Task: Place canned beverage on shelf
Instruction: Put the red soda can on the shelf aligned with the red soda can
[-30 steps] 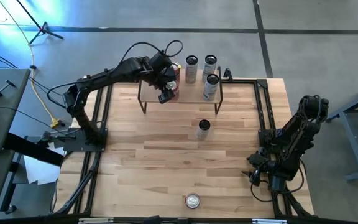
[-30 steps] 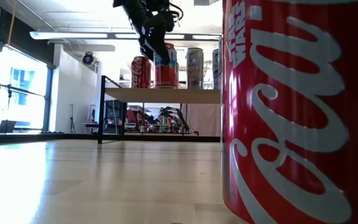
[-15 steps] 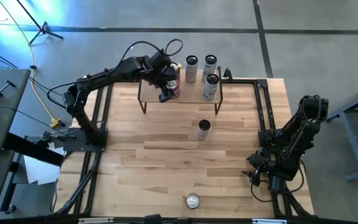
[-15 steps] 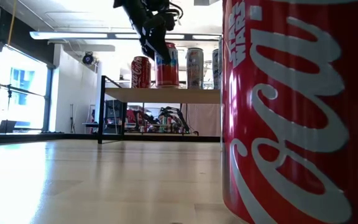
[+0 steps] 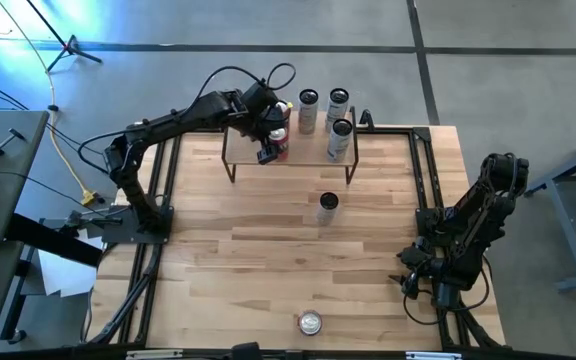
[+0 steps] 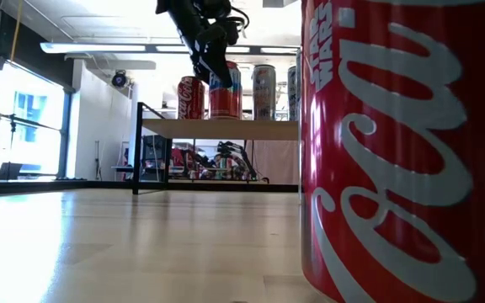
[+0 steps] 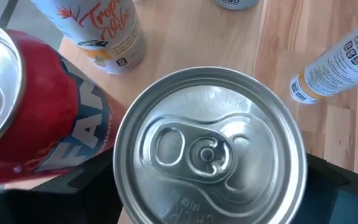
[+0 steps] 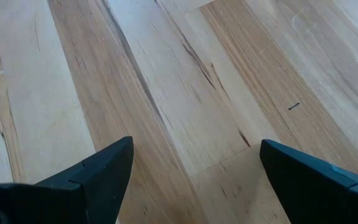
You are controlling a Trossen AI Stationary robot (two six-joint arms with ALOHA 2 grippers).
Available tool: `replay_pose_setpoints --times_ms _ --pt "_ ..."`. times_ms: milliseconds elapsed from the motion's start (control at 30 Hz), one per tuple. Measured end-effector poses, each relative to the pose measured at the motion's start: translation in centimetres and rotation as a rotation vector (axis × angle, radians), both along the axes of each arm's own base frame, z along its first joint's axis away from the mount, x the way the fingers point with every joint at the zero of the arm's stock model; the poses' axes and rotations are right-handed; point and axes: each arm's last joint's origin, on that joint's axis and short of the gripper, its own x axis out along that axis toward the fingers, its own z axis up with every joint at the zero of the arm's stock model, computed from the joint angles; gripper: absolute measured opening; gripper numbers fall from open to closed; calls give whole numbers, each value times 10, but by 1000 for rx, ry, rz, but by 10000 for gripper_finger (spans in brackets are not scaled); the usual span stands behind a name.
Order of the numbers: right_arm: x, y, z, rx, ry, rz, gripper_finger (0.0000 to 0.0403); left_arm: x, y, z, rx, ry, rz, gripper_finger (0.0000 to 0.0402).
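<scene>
The shelf (image 5: pixel 303 152) stands at the table's far side, and its plank also shows in the low view (image 6: pixel 183 128). A red can (image 6: pixel 226 94) stands upright on the plank, its silver top (image 7: pixel 209 152) filling the left wrist view. My left gripper (image 5: pixel 271 145) comes down over this can from the left, open, one finger on each side of the can's upper part. A second red can (image 7: pixel 42 124) stands close beside it. My right gripper (image 8: pixel 191 180) waits open over bare wood near the table's right edge (image 5: pixel 415 280). My left gripper's fingers (image 7: pixel 89 190) flank the red can's upper wall just below the rim (image 7: pixel 120 186), slanting down from above. I cannot tell whether they touch it. The can stands upright with its base on the shelf plank.
Tall slim cans (image 5: pixel 308 108) (image 5: pixel 338 102) (image 5: pixel 340 138) stand on the shelf's right half. Another can (image 5: pixel 328 205) stands mid-table. A red cola can (image 5: pixel 310 322) stands at the near edge and fills the right of the low view (image 6: pixel 402 151).
My left gripper has kept its place over the shelf while its fingers have spread a little apart at the red can's sides. The can stands on the plank where it was.
</scene>
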Motion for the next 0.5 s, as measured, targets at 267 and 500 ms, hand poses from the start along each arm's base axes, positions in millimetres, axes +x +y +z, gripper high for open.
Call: replay_pose_setpoints --times_ms 267,500 --pt "0 0 0 0 0 0 339 -1 2 0 -4 4 74 326" --pt "0 0 0 0 0 0 339 -3 1 1 -18 9 112 327"
